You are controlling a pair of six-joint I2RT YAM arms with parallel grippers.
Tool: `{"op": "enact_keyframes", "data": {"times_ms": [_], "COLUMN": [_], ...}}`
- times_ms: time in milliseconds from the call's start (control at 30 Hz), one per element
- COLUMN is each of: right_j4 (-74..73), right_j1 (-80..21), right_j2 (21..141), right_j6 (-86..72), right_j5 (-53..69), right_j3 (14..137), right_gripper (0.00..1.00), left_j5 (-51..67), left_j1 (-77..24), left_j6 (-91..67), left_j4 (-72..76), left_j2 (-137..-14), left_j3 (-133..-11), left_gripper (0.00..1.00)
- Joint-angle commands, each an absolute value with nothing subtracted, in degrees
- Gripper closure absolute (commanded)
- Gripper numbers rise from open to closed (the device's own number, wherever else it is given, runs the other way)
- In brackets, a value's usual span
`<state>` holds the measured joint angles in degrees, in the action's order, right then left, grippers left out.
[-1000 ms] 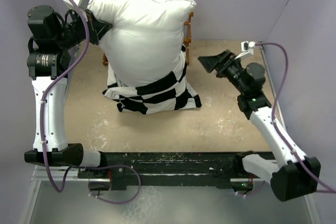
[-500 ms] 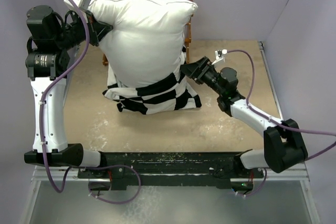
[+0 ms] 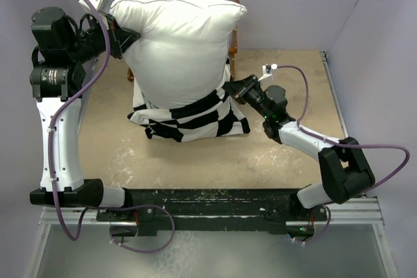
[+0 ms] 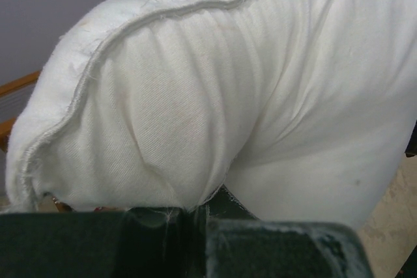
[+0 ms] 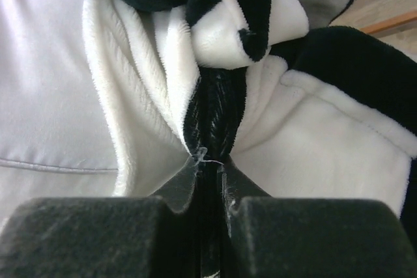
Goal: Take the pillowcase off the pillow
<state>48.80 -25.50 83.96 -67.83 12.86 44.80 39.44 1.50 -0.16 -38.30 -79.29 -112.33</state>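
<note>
A tan table (image 3: 280,154) fills the middle of the top view, closed in by pale purple walls (image 3: 293,4) at the top and right of the frame. At its centre the black-and-white checked pillowcase (image 3: 195,122) lies bunched on the surface, its lower edge spread toward the bottom of the frame, with the white pillow (image 3: 182,37) rising out of it. Behind them, in the upper centre, a wooden rack (image 3: 234,43) stands on the table, mostly hidden; a bit of it also shows at the pillow's left side. White specks (image 3: 140,155) are scattered over the lower left of the tabletop. Along the table's bottom edge runs a black rail (image 3: 208,198).
</note>
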Motion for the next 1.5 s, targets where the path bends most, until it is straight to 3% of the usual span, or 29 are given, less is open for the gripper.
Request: {"op": "enact_keyframes", "data": {"times_ms": [0, 100, 733, 1033, 1300, 1467], "right_j4": [46.0, 44.1, 40.0, 34.1, 30.3, 25.0], "right_j1": [-25.8, -25.7, -24.2, -24.2, -26.7, -30.0], "right_j2": [83.1, 82.4, 87.0, 87.9, 93.1, 94.2], "right_j6": [-66.8, -66.2, -64.1, -61.7, -58.9, -56.7], "right_j5": [9.6, 6.7, 0.6, -4.1, -9.0, -13.4], "right_j3": [42.7, 40.7, 27.1, 23.9, 26.1, 28.8], "right_gripper": [0.95, 1.0, 1.0, 1.0, 1.0, 1.0], "left_j5": [40.2, 40.6, 25.1, 7.2, 12.1, 7.5], "left_j1": [1.9, 1.9, 2.8, 6.4, 8.9, 9.0], "left_j6": [1.4, 0.4, -0.6, -1.1, -9.7, -14.6], "left_j4": [-38.7, -39.9, -36.9, -27.4, -19.6, -13.8], "left_j2": [-76.5, -76.3, -76.9, -76.2, -77.7, -80.9], "left_j3": [-116.5, -118.9, -126.5, -126.7, -131.1, -137.5], "left_gripper": [1.0, 1.0, 1.0, 1.0, 1.0, 1.0]}}
